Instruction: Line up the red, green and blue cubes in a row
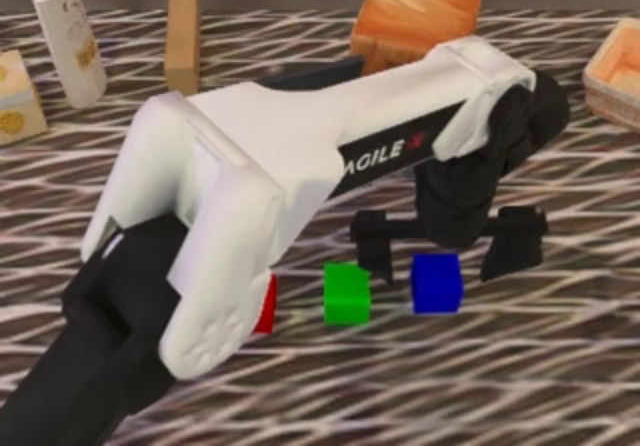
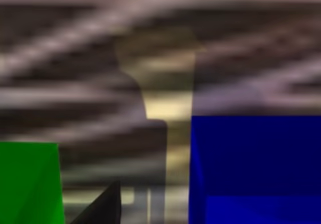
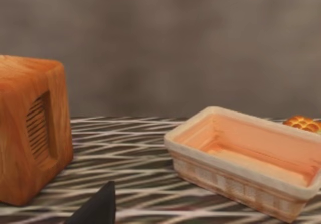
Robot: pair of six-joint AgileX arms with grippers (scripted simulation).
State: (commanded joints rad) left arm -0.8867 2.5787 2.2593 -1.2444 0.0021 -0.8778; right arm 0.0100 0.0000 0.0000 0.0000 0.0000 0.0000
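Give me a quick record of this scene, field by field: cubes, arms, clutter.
Row: red cube, mostly hidden under the left arm, green cube, blue cube, left to right in the top view
Left gripper: jaws open, fingers either side of the blue cube, not gripping it
Right arm: not in the top view
Clutter: wooden block, basket, bottle along the far edge

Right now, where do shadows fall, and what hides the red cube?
Top view: my left arm covers most of the red cube. Left wrist view: a dark patch, likely shadow, lies between the green cube and blue cube.
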